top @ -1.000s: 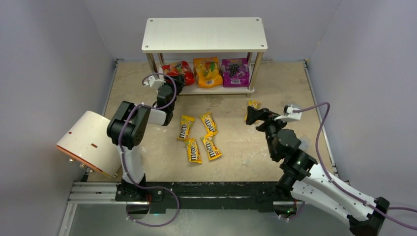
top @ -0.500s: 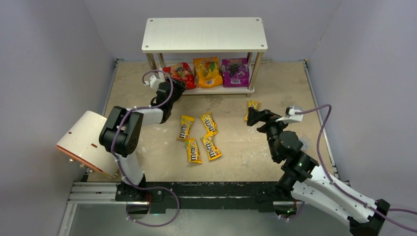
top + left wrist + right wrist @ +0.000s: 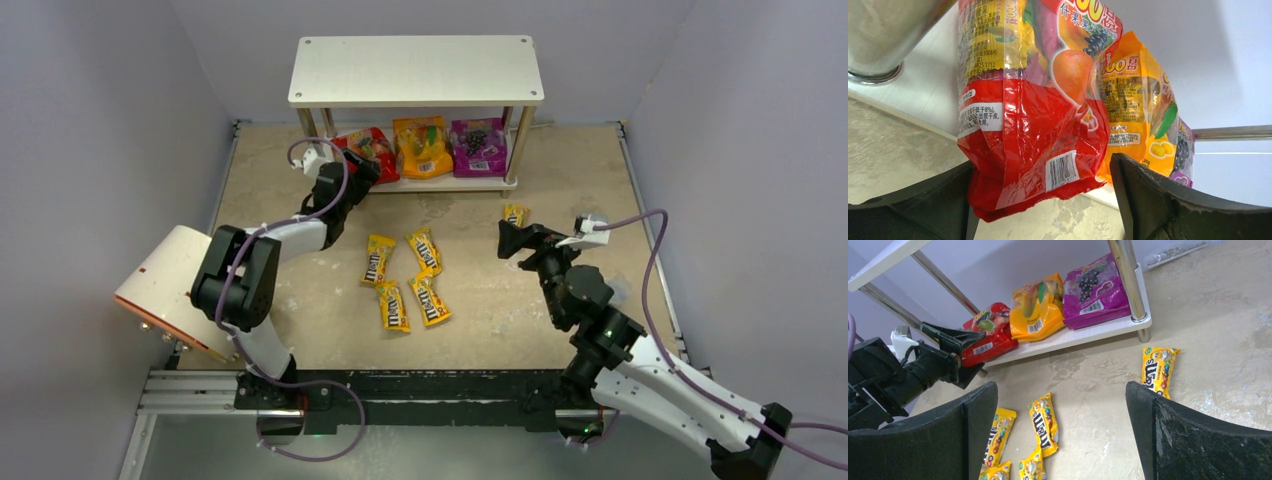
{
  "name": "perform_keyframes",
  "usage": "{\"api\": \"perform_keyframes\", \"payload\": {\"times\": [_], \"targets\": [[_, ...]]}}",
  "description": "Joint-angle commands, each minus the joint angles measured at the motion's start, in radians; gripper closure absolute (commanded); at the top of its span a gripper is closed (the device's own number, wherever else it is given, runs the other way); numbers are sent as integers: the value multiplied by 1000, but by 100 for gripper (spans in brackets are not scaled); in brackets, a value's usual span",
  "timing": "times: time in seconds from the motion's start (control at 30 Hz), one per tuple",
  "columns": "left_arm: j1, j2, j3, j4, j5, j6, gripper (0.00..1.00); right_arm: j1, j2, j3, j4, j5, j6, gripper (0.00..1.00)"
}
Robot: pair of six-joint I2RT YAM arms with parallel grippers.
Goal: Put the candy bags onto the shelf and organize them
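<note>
The left pincer (image 3: 1040, 167) stands wide, its jaws either side of the red pouch's (image 3: 1033, 115) lower corner; the pouch rests on the bottom board of the shelf (image 3: 415, 70). A silver post (image 3: 883, 35) stands close on the pincer's left. Beyond the red pouch, to the right, lie the orange pouch (image 3: 1135, 100) and then the purple pouch (image 3: 1184, 150). The right pincer (image 3: 1060, 385) is also wide and holds nothing. One yellow packet (image 3: 1158, 369) lies on the table just ahead of its right jaw. Four more yellow packets (image 3: 424, 250) lie off to its left, between the arms.
</note>
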Motion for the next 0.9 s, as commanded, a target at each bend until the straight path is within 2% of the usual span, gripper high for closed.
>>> {"api": "perform_keyframes", "payload": {"times": [0.0,0.17,0.5,0.63,0.87], "targets": [[12,-83,23,-62,0,27,7,-4,-8,5,31,-6,-8,1],[16,-121,-9,-117,-20,13,5,-3,-29,4,25,-6,-7,1],[22,-216,-95,-176,90,-4,3,-4,-42,-4,19,-3,11,1],[22,-225,-131,-121,140,-5,2,-4,-41,-8,28,1,6,1],[22,-140,-60,-62,182,6,2,-3,-35,-10,32,5,5,1]]}}
